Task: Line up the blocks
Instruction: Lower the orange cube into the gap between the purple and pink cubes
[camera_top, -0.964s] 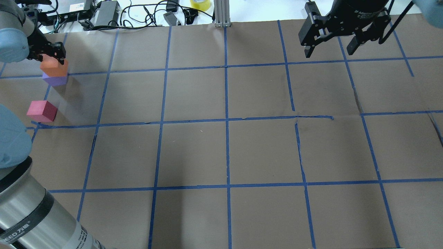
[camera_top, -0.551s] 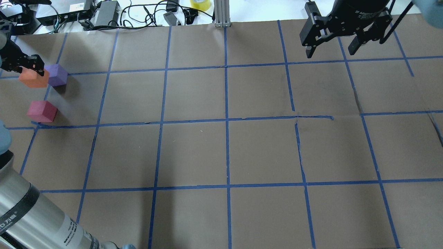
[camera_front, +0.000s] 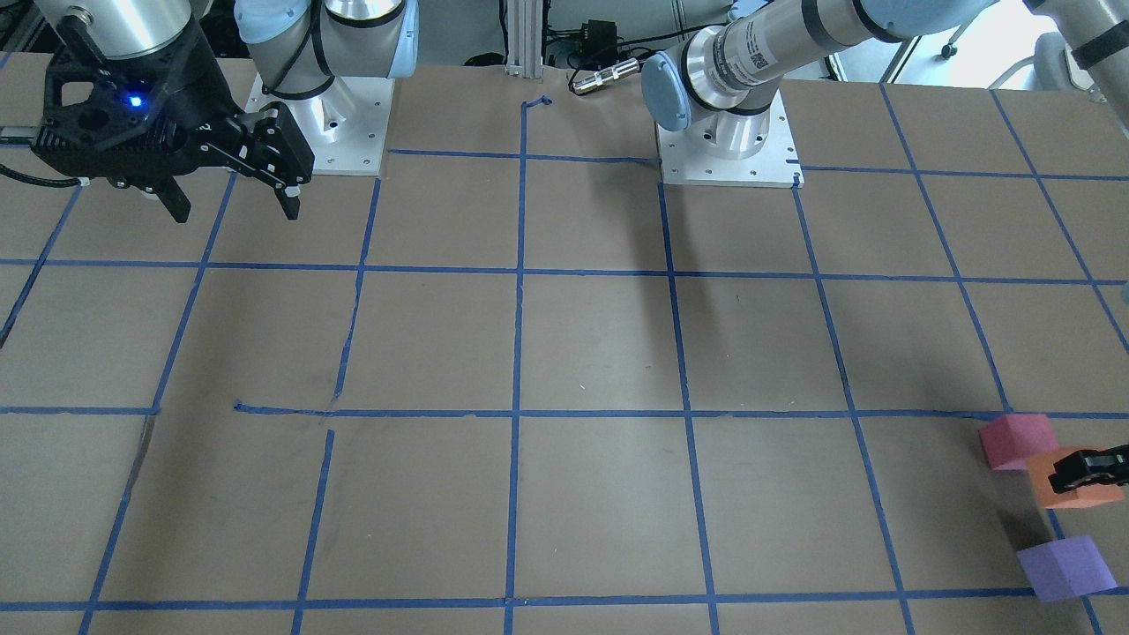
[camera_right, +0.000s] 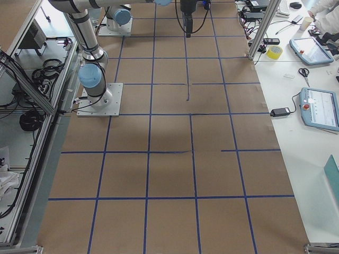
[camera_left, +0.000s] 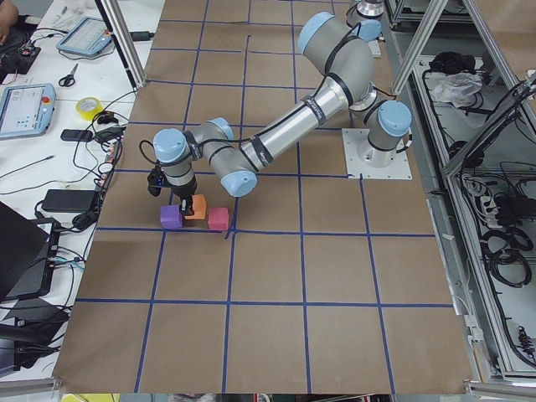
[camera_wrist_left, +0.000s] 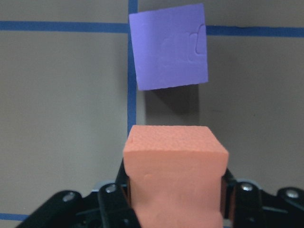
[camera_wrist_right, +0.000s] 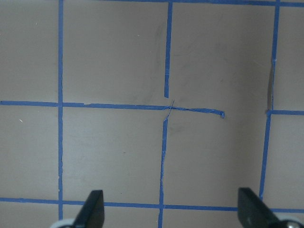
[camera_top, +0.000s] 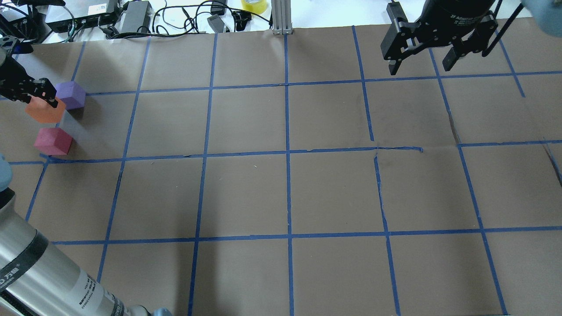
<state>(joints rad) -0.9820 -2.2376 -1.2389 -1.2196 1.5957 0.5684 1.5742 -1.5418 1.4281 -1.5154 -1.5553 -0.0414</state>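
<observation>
My left gripper (camera_top: 40,102) is shut on the orange block (camera_top: 44,111), at the table's far left edge. It holds the block low, between the purple block (camera_top: 70,95) and the reddish-pink block (camera_top: 53,141). The orange block is clear of the table. In the left wrist view the orange block (camera_wrist_left: 175,166) sits between the jaws, with the purple block (camera_wrist_left: 170,46) just ahead across a small gap. In the front view the blocks run pink (camera_front: 1017,439), orange (camera_front: 1072,491), purple (camera_front: 1063,569). My right gripper (camera_top: 419,61) is open and empty, high over the far right.
Brown paper with a blue tape grid (camera_top: 287,151) covers the table. Cables, power bricks and a yellow tape roll (camera_top: 253,5) lie beyond the far edge, beside an aluminium post (camera_top: 281,17). The arm bases (camera_front: 725,141) stand at the near side.
My left gripper carried the orange block from over the purple block leftward, then nearer the pink block. The purple block now shows in full. The right arm has barely moved.
</observation>
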